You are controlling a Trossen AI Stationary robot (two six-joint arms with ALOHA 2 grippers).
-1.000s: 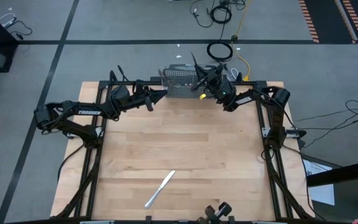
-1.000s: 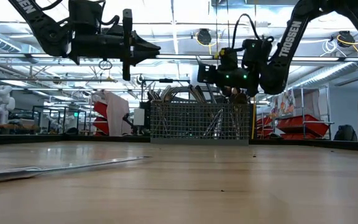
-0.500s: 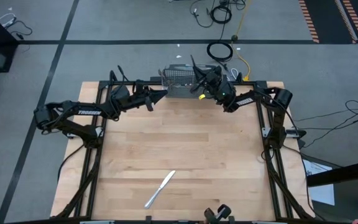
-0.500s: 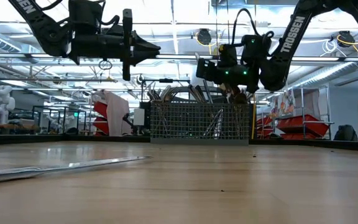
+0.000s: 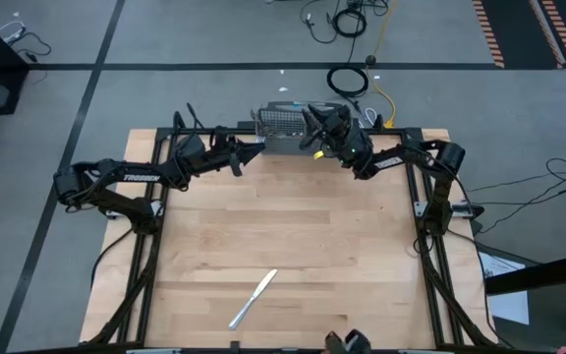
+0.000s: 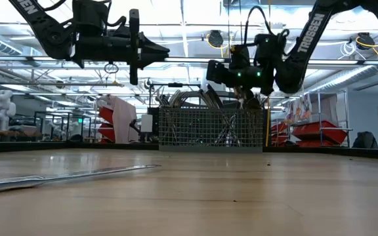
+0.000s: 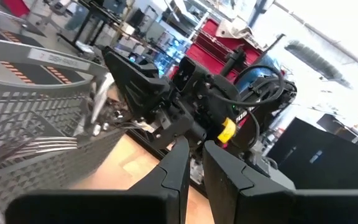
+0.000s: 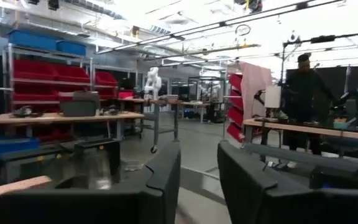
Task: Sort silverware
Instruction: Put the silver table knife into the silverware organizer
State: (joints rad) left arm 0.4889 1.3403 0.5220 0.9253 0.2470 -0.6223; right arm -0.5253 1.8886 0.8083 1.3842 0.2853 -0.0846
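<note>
- high view: the left gripper (image 5: 254, 148) hangs over the far edge of the tabletop (image 5: 293, 226), right at the left end of the wire-mesh basket (image 5: 285, 130). the right gripper (image 5: 312, 122) sits above the basket's right end. one table knife (image 5: 254, 298) lies alone near the front of the tabletop, tilted on a diagonal, well apart from both arms.
- low view: the basket (image 6: 212, 128) stands at the far edge, with handles of silverware (image 6: 202, 98) sticking up out of it, bunched and leaning. the right gripper (image 6: 231, 73) hovers just above those handles, and nothing shows between its jaws here. the left gripper (image 6: 159, 51) is up high beside it, level, its jaws nearly together. the lone knife (image 6: 71, 177) lies flat at the left in the foreground.
- left wrist view: the left gripper (image 7: 193, 155) has its jaws drawn close with a thin slit between them, nothing in them. the mesh basket (image 7: 36, 130) with fork tines (image 7: 30, 148) inside it is just beside it, and the right gripper (image 7: 138, 87) is over it.
- right wrist view: the right gripper (image 8: 199, 163) has its jaws parted, a clear gap, nothing held. beyond them only the room shows, with a person (image 8: 303, 102) standing at a bench.
</note>
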